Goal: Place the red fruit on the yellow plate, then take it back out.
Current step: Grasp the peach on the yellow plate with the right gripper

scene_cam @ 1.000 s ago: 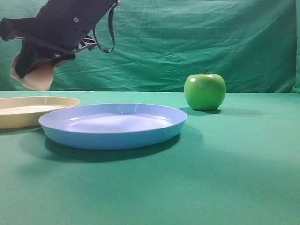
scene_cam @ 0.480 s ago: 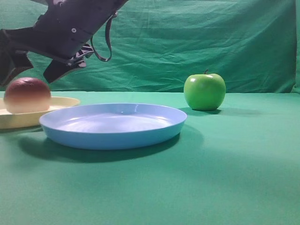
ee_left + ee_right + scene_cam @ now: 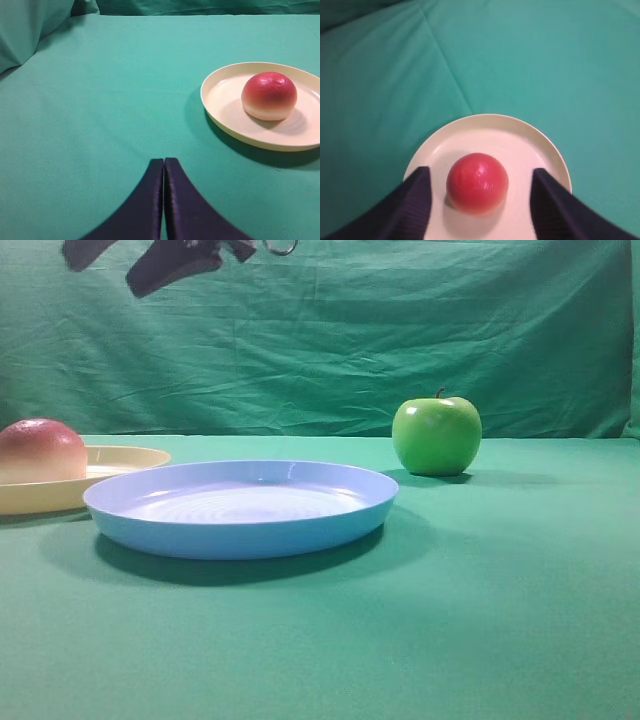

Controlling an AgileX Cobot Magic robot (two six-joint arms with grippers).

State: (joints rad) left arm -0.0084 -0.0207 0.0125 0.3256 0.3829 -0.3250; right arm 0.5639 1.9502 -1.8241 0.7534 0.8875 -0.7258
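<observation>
The red fruit [image 3: 269,95] sits on the yellow plate [image 3: 225,127], free of any grip, its red-pink top up and its pale underside against the plate floor. In the left wrist view the plate lies toward 2 o'clock on the green bench [image 3: 100,100], and the fruit rests a little off the plate's middle, toward its 1 o'clock side.

The right tool [image 3: 480,185] hangs above the plate with its two dark fingers [image 3: 410,205] spread wide, one at either side of the fruit [image 3: 477,182] and clear of it, holding nothing. In the exterior high view only a dark piece of this tool [image 3: 160,260] shows at the top edge, near 11 o'clock, well above the fruit [image 3: 38,450]; its outline there is poorly seen and may be partly cut off.

The left tool [image 3: 164,165] points across bare cloth, its fingers pressed together and empty, well apart from the plate.

A light blue plate [image 3: 240,508] lies just beside the yellow plate [image 3: 120,460], overlapping it in that view. A green apple [image 3: 436,434] stands upright at 3 o'clock from it.
</observation>
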